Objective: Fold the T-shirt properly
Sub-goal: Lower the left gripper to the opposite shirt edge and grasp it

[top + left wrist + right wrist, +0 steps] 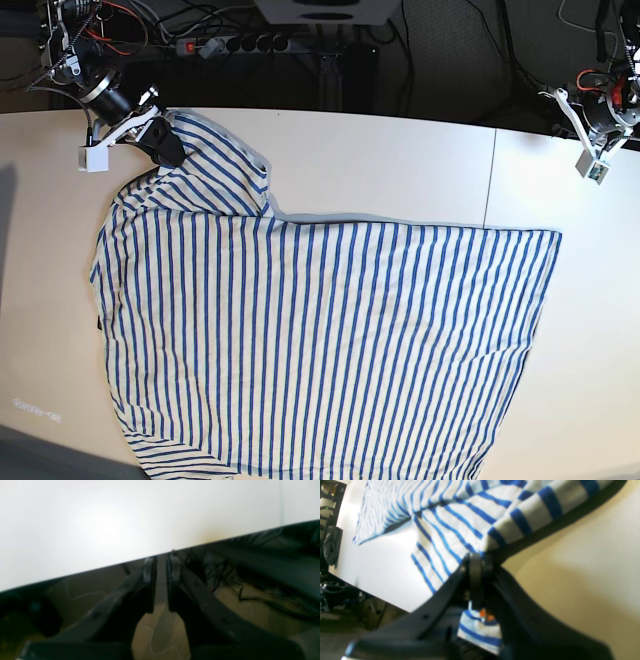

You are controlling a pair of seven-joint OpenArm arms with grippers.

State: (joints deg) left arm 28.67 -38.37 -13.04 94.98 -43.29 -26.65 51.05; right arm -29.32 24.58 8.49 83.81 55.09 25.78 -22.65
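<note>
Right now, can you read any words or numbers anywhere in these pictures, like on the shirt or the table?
None can be read.
T-shirt: only blue stripes, no print showing.
Table: a faint pale mark near the left front edge, too small and blurred to read.
Small orange tag on the cloth pinched in the right hand: too blurred to read.

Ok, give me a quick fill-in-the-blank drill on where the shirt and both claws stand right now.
1. The right claw is shut on the ____ of the T-shirt.
2. The T-shirt is white with thin ____ stripes.
3. The left claw holds ____; its fingers frame only the table edge.
4. In the base view, the left claw sits beyond the table's far ____ corner.

Missing words: sleeve; blue; nothing; right
</note>
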